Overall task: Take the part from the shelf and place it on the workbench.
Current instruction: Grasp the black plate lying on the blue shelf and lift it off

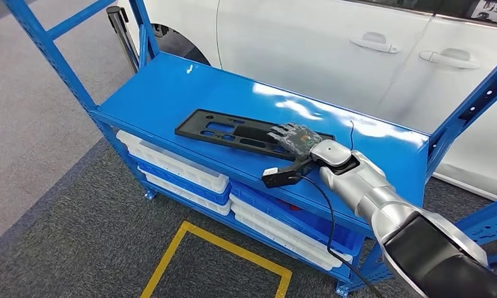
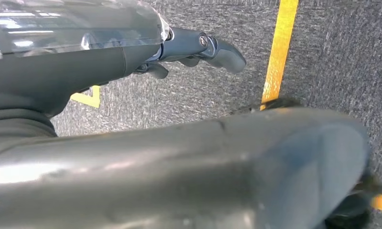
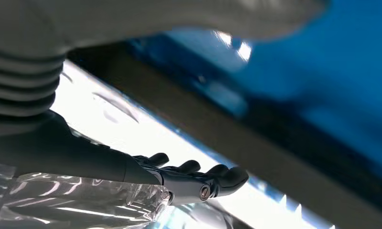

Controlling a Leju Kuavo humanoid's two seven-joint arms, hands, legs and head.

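Observation:
A long flat black part point(image 1: 227, 131) with several cut-outs lies on the top of the blue shelf point(image 1: 165, 93). My right hand point(image 1: 296, 139) reaches in from the right and lies over the part's right end with its fingers stretched along it. The right wrist view shows that hand point(image 3: 194, 179) with its fingers extended and slightly apart and the black part's edge between them and the thumb, with the blue shelf top blurred beyond. My left hand point(image 2: 194, 47) hangs over the grey carpet with its thumb out and holds nothing.
White and blue bins point(image 1: 171, 167) fill the shelf level below the top. A white car point(image 1: 308, 49) stands close behind the shelf. Blue uprights point(image 1: 53, 56) frame the shelf's ends. A yellow floor marking point(image 1: 190, 248) lies on the carpet in front.

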